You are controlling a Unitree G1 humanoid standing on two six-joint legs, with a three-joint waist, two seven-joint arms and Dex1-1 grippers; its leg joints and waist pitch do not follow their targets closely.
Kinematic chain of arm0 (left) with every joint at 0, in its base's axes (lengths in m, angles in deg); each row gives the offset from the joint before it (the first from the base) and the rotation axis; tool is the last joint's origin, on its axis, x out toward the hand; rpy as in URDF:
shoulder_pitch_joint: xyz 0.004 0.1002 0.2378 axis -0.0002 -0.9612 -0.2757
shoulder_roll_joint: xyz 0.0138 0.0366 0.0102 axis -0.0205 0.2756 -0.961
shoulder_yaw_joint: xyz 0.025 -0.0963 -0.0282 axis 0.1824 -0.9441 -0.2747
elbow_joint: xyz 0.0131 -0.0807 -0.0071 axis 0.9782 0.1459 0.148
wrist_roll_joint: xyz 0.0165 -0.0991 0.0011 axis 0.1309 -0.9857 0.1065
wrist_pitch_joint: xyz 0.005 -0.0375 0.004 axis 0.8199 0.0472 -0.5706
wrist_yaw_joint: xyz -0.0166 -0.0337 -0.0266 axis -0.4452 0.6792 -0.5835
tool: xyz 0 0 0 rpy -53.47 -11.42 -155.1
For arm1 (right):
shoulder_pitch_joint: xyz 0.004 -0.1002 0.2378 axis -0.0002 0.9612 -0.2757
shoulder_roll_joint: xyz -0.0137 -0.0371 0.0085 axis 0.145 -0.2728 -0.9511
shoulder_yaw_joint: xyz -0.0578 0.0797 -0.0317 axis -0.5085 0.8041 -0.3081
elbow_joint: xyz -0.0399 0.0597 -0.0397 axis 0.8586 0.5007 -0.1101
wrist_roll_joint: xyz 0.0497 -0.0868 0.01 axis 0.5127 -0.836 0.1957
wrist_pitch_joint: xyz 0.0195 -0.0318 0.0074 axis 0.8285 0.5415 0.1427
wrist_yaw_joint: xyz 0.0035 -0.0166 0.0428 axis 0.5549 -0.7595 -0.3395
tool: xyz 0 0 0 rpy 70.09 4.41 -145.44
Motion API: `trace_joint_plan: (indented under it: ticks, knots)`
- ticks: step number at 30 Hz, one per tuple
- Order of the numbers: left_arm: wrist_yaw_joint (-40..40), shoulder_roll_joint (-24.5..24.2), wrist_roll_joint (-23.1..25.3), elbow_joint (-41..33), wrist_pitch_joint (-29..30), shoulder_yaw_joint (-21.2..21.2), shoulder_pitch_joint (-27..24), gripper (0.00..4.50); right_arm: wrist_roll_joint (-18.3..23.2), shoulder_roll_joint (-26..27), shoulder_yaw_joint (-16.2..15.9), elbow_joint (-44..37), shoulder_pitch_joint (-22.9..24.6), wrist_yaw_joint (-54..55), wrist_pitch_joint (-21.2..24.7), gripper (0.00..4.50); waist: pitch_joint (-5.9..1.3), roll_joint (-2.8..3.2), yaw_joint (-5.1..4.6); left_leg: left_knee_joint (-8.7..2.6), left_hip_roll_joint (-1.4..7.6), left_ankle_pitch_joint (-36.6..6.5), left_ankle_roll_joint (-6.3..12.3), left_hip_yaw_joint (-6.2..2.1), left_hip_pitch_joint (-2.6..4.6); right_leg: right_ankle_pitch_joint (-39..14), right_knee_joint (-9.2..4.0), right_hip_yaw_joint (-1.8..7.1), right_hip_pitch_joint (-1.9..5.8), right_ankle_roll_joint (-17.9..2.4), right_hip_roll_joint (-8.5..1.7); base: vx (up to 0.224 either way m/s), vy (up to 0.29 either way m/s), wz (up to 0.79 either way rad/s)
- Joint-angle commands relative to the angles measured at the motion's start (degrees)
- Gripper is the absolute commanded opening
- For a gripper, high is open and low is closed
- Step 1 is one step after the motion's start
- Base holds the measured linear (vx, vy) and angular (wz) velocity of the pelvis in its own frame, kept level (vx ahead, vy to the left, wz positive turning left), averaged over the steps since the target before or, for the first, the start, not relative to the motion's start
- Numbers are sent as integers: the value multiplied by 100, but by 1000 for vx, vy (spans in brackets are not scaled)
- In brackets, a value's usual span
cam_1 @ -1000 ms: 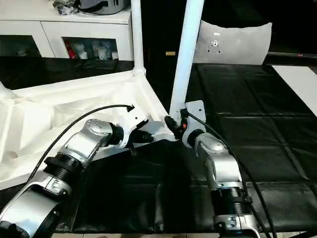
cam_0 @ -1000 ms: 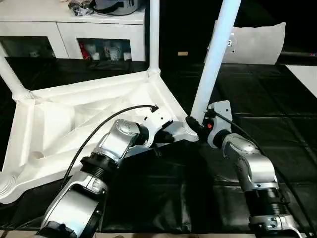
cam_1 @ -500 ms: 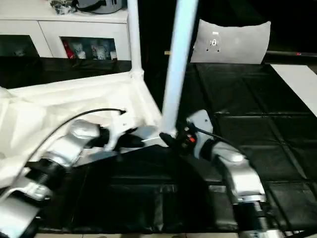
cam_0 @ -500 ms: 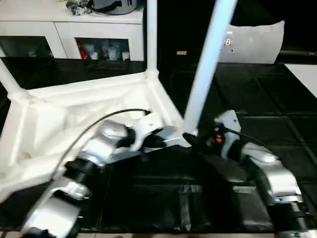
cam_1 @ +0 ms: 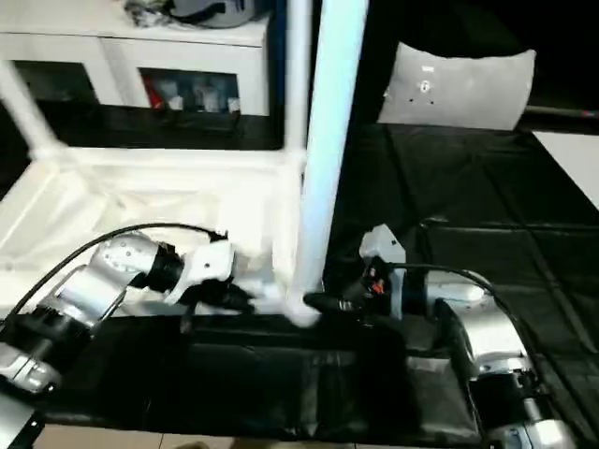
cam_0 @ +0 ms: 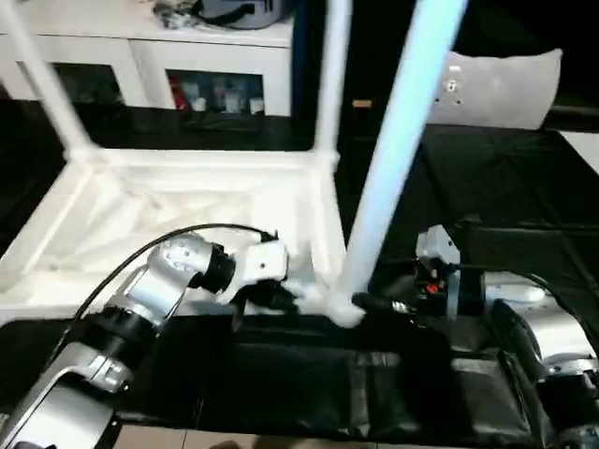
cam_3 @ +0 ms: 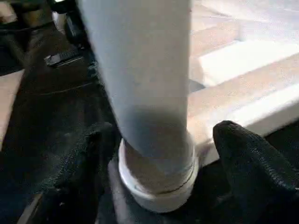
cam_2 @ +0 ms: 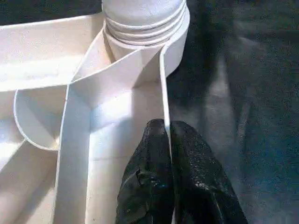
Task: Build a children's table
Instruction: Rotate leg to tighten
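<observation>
White plastic children's table (cam_0: 187,201) lies upside down on black tabletop (cam_0: 524,196), three legs upright. We see left claw (cam_2: 167,140) pinched tight on thin rim by near right corner socket. Right claw (cam_3: 154,154) spread wide around base of near leg (cam_0: 398,140), fingers (cam_3: 252,158) either side, contact unclear.

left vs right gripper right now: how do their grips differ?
The left gripper is shut on the thin rim wall of the table top; the right gripper is open, its fingers straddling the near leg at its base. The left pinches a flat wall; the right brackets a round tube. Both work the same near corner.
</observation>
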Motion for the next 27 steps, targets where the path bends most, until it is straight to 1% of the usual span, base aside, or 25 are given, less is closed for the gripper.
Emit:
trace_joint_plan:
  ticks: [1,2,3,4,5,6,8,9,11,13,17,20,21,22,23,24,26,27]
  knots:
    - [294,13,17,-221,-164,221,-4,0,94,-72,-58,-4,-60,-216,41,333,-381,-56,-3,-367,369,-738,445,-80,90,-842,-393,307,268,-1368,-519,0,0,0]
    - [341,-24,19,-265,-188,245,-24,0,115,-103,-108,41,-86,-353,1,333,-378,-87,-7,-365,367,-761,449,-74,90,-874,-397,306,262,-1359,-515,0,0,0]
    - [354,-42,26,-272,-218,259,-30,0,159,-95,-122,64,-101,-413,34,302,-383,-70,13,-368,369,-774,431,-80,93,-930,-399,311,265,-1341,-528,0,0,0]
    - [354,-42,26,-272,-218,259,-30,0,159,-95,-122,64,-101,-413,34,295,-384,-85,26,-368,369,-761,420,-80,94,-940,-398,310,261,-1325,-525,0,0,0]
    - [383,-60,23,-280,-247,272,-39,0,177,-86,-137,114,-121,-475,6,295,-386,-86,34,-365,366,-748,415,-78,91,-928,-397,312,264,-1320,-529,0,0,0]
    - [403,-69,20,-290,-262,281,-45,0,191,-83,-145,149,-134,-519,-15,284,-388,-117,41,-363,362,-731,421,-77,87,-925,-391,310,263,-1307,-523,0,0,0]
    - [423,-80,15,-309,-273,290,-55,0,206,-81,-156,179,-141,-588,-7,259,-387,-114,60,-359,360,-737,406,-76,89,-997,-399,313,262,-1288,-536,0,0,0]
    - [437,-84,13,-332,-271,292,-67,0,208,-83,-164,209,-147,-639,-20,254,-388,-117,66,-361,362,-738,393,-74,93,-1013,-402,309,256,-1286,-531,0,0,0]
    - [478,-102,12,-367,-282,297,-89,0,239,-101,-199,248,-166,-768,21,241,-389,-127,72,-366,365,-716,383,-80,87,-990,-391,306,262,-1269,-527,0,0,0]
    - [481,-106,12,-370,-283,303,-90,0,250,-112,-204,253,-172,-817,45,216,-392,-128,71,-365,363,-676,389,-79,87,-927,-385,306,258,-1278,-525,0,0,0]
    - [482,-114,14,-340,-309,312,-76,0,269,-116,-220,243,-183,-864,91,198,-393,-134,73,-361,356,-680,388,-76,87,-933,-388,306,261,-1279,-524,0,0,0]
    - [388,-95,63,-324,-266,318,-64,0,317,-110,-247,179,-151,-869,155,197,-392,-142,78,-361,356,-689,376,-76,87,-1021,-396,307,262,-1246,-526,0,0,0]
    - [191,-41,123,-302,-30,275,-24,0,371,-45,-221,81,-102,-772,229,197,-392,-145,76,-362,356,-666,379,-76,86,-988,-390,306,261,-1244,-521,0,0,0]
    - [112,-12,137,-290,63,254,-9,0,399,-12,-202,35,-80,-719,266,197,-391,-153,71,-363,357,-657,378,-72,89,-965,-386,308,261,-1246,-515,0,0,0]
    - [-151,138,107,-258,380,137,42,0,473,161,-133,-157,-6,-358,540,197,-387,-146,81,-364,360,-657,379,-78,93,-991,-390,305,256,-1248,-525,0,0,0]
    - [-222,194,76,-254,469,95,55,0,478,222,-118,-217,14,-205,654,197,-370,-150,80,-373,355,-683,361,-77,97,-1086,-409,307,246,-1237,-521,0,0,0]
    - [-402,322,39,-280,767,24,90,0,385,348,-151,-359,62,157,848,197,-355,-154,65,-383,341,-844,264,-83,116,-1475,-448,306,233,-1161,-530,0,0,0]
    - [-514,401,22,-280,931,-16,118,0,325,430,-185,-438,76,376,1015,197,-343,-129,50,-388,328,-977,194,-94,117,-1796,-483,306,236,-1075,-539,0,0,0]
